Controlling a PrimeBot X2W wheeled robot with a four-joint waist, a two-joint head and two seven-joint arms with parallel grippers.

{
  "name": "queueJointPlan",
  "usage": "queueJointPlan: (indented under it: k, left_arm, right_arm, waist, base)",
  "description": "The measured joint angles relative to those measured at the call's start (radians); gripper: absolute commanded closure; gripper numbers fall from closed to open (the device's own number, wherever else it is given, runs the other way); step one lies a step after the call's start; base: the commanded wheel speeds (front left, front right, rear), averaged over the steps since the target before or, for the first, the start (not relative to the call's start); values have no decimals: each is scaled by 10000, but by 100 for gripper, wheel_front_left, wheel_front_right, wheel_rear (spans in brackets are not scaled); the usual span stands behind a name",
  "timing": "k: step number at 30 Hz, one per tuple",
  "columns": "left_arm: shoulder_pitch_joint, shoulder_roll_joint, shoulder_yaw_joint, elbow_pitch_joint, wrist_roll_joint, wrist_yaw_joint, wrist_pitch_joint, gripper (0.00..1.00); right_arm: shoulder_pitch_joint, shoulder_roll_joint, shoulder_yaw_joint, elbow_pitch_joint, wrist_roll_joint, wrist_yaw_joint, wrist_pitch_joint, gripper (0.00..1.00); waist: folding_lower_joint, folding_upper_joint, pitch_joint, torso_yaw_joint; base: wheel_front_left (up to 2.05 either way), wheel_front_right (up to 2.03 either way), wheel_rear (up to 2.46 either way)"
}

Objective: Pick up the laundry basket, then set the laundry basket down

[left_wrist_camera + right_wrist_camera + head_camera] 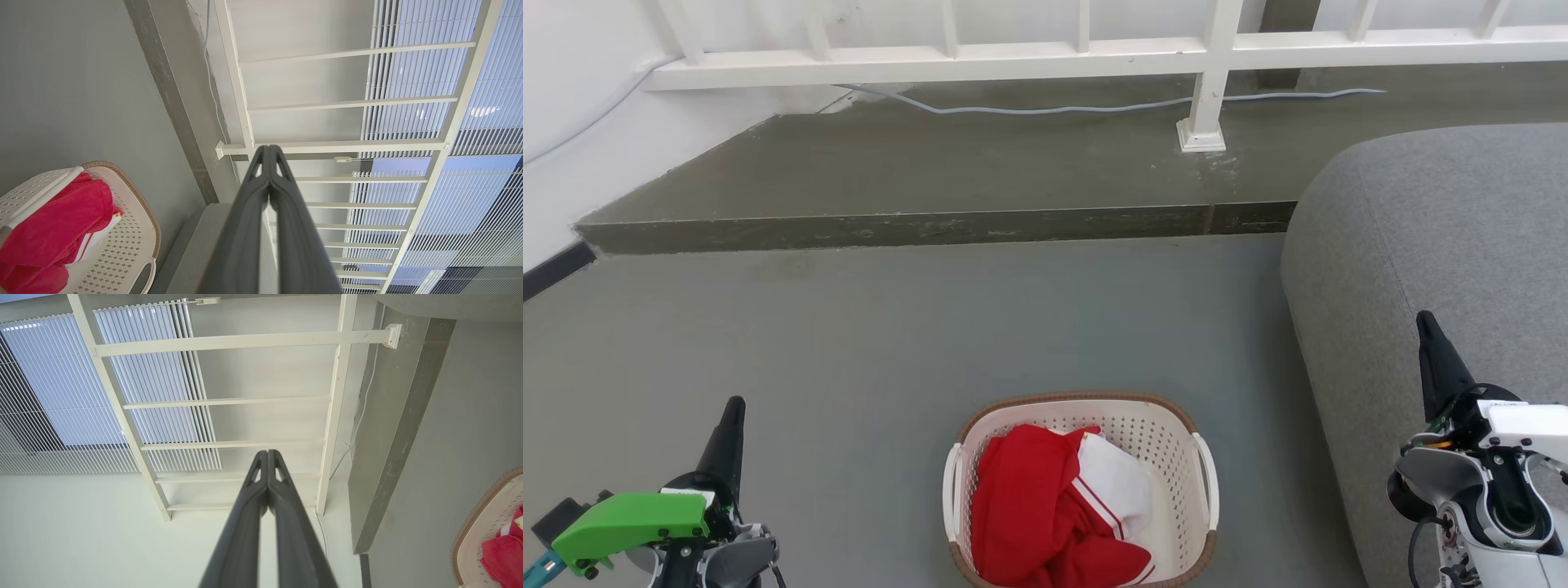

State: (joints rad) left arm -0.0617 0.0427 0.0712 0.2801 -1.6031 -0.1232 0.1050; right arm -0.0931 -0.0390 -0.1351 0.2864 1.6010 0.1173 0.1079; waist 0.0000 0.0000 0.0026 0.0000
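Near rim of laundry basket off-frame

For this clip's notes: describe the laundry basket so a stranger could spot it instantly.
Start at the large grey fabric sofa on the right; on the grey floor left of it stands a cream-white perforated plastic laundry basket. Its brown woven-look rim, white side handles and the red-and-white clothing inside set it apart.

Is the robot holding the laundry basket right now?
No, the laundry basket sits on the floor, left gripper and right gripper both apart from it.
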Motion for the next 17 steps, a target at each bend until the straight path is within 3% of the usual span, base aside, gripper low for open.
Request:
queueJointPlan:
  k: [17]
  left_arm:
    - [-1,-2,8,0,0,0,0,100]
  right_arm:
    - [3,0,0,-10,2,0,0,100]
  waist:
    - [0,0,1,0]
  base:
    - [0,0,0]
